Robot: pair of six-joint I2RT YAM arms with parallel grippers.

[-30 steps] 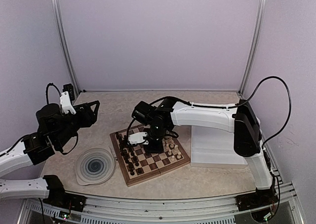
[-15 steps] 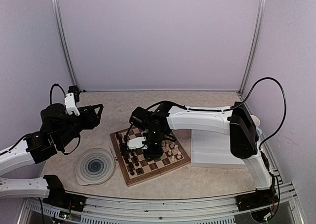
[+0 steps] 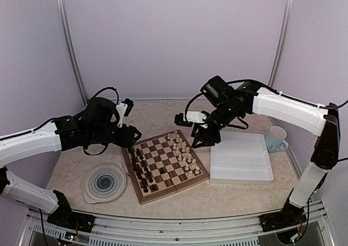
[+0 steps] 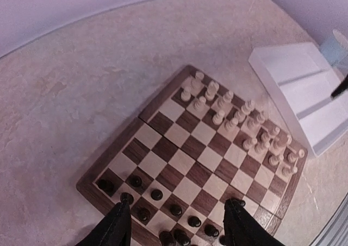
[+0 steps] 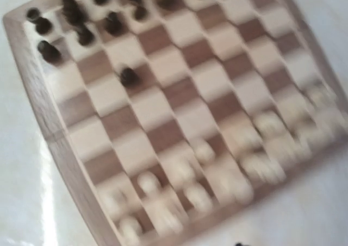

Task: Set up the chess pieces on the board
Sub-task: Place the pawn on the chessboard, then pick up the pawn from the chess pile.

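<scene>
I see the checkered board (image 3: 165,160) holding dark pieces (image 3: 141,171) and cream pieces (image 3: 186,158). The left tool (image 4: 179,202) and right tool (image 3: 202,140) both gape, with the tray (image 3: 242,160) beside.

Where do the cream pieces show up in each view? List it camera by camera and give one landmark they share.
Top external: cream pieces line the board's right side, toward the white tray.
Left wrist: cream pieces run along the board's upper-right edge.
Right wrist: blurred, cream pieces lie across the lower part.
Shared landmark: the board, with the dark pieces on its opposite side.
</scene>
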